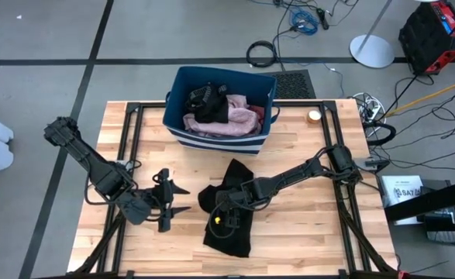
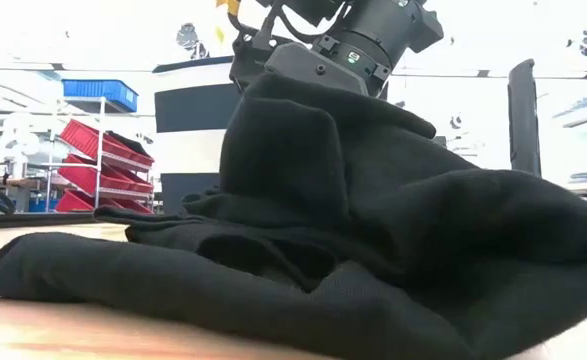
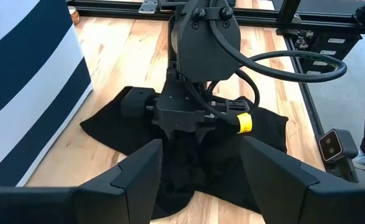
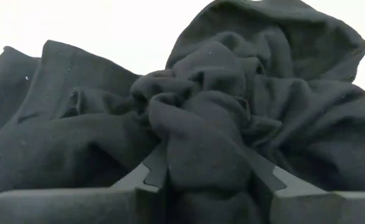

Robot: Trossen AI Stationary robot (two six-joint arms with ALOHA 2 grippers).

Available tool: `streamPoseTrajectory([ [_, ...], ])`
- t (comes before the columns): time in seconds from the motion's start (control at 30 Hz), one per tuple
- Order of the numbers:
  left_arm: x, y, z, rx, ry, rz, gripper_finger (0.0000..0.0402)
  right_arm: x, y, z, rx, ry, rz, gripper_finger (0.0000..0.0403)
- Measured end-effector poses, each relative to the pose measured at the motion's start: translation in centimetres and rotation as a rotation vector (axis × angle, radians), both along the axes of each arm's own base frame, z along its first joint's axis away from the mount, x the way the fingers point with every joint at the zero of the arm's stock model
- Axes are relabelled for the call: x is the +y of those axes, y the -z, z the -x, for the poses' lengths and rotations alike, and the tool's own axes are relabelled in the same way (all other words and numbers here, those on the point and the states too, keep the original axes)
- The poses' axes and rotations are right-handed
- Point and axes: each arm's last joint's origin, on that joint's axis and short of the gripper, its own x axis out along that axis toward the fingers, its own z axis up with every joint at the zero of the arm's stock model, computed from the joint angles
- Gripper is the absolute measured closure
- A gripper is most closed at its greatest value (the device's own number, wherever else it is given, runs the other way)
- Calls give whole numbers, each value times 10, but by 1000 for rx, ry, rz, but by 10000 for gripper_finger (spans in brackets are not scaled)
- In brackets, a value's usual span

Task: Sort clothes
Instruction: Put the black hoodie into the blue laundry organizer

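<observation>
On wooden table [image 1: 305,232], right pincer [image 4: 210,171] clenches bunched black garment [image 4: 219,124] between its fingers.

robot lab: concrete floor w/ loose cables [image 1: 305,17] (shelved parts bins [image 2: 98,160] behind).

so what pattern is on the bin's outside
Dark blue with white stripes on the bin, clearest in the left wrist view.

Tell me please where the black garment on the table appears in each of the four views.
High view: black garment at lower centre, in front of the striped bin.
Low view: it fills most of the picture.
Left wrist view: centre, spread under the right gripper.
Right wrist view: bunched between that gripper's fingers.
Shared landmark: the right gripper on the garment.
</observation>
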Motion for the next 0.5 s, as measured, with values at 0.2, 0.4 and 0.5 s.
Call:
streamPoseTrajectory([
  [0.2,-1,0,1,0,5,1,173,1,-5,0,-18,-3,7,296],
  [0.4,-2,0,1,0,9,0,173,0,-31,7,-55,37,-12,164],
  [0.5,-2,0,1,0,9,0,173,0,-49,13,-68,55,-38,66],
])
